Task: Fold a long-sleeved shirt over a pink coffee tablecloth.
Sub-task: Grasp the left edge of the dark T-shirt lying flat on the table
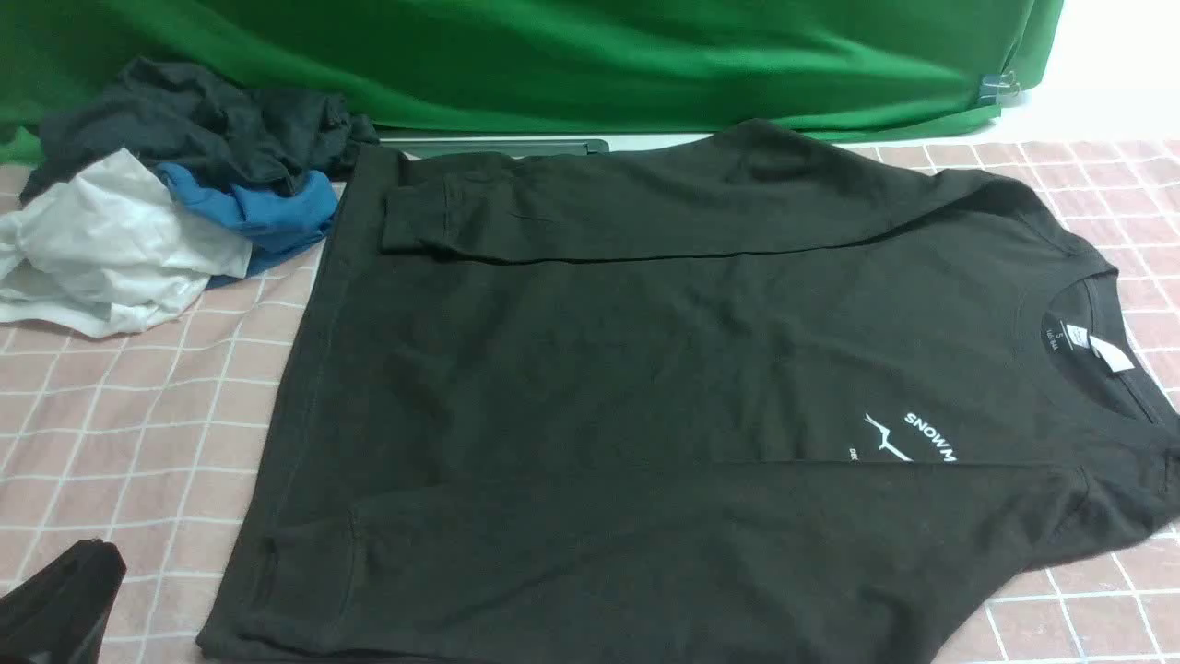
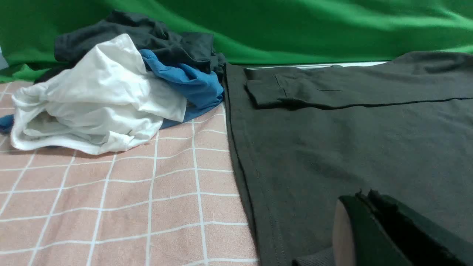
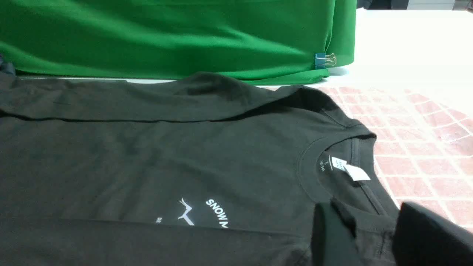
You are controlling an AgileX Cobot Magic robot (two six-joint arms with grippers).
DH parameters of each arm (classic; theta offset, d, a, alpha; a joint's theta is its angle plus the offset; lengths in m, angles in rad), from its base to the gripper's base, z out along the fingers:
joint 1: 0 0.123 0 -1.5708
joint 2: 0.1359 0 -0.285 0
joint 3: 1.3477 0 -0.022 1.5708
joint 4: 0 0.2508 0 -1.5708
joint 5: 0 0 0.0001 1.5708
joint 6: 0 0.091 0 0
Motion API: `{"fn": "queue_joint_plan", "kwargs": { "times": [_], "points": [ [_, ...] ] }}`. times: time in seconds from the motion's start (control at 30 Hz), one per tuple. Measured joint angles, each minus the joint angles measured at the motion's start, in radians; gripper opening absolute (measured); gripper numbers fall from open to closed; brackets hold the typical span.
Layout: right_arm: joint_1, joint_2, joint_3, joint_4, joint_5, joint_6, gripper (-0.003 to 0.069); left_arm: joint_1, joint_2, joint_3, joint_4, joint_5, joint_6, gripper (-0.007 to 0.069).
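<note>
The long-sleeved shirt (image 1: pixel 645 387), black with a white chest print and neck label, lies flat on the pink coffee tablecloth (image 1: pixel 138 415), collar to the right. Both sleeves are folded across its body. My left gripper (image 1: pixel 101 558) sits at the near left corner beside the hem. In the left wrist view this left gripper (image 2: pixel 364 195) is shut with nothing in it, well above the table. My right gripper (image 3: pixel 366 212) is out of the front view. It hovers open over the near shoulder seam of the shirt (image 3: pixel 147 155), by the collar.
A bunched pile sits at the back left: a dark garment (image 1: pixel 203 120), a white one (image 1: pixel 111 240) and a blue one (image 1: pixel 267 207). A green cloth (image 1: pixel 553 55) hangs behind, held by a binder clip (image 1: pixel 1000 88). Bare tablecloth (image 3: pixel 425 140) shows right of the collar.
</note>
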Motion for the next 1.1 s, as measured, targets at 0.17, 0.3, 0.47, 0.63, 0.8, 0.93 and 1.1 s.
{"fn": "queue_joint_plan", "kwargs": {
  "times": [0.17,0.3,0.47,0.63,0.8,0.93,1.1],
  "points": [
    [0.0,0.0,0.0,0.0,0.0,0.0,0.024,0.0,0.0,0.0,0.0,0.0,0.0,0.002],
    [0.0,0.0,0.0,0.0,0.0,0.0,0.024,0.0,0.0,0.0,0.0,0.0,0.0,0.002],
    [0.0,0.0,0.0,0.0,0.0,0.0,0.024,0.0,0.0,0.0,0.0,0.0,0.0,0.002],
    [0.0,0.0,0.0,0.0,0.0,0.0,0.024,0.0,0.0,0.0,0.0,0.0,0.0,0.002],
    [0.0,0.0,0.0,0.0,0.0,0.0,0.024,0.0,0.0,0.0,0.0,0.0,0.0,0.002],
    [0.0,0.0,0.0,0.0,0.0,0.0,0.024,0.0,0.0,0.0,-0.047,-0.034,-0.006,0.002],
    [0.0,0.0,0.0,0.0,0.0,0.0,0.024,0.0,0.0,0.0,-0.356,-0.169,-0.098,0.002]
  ]
}}
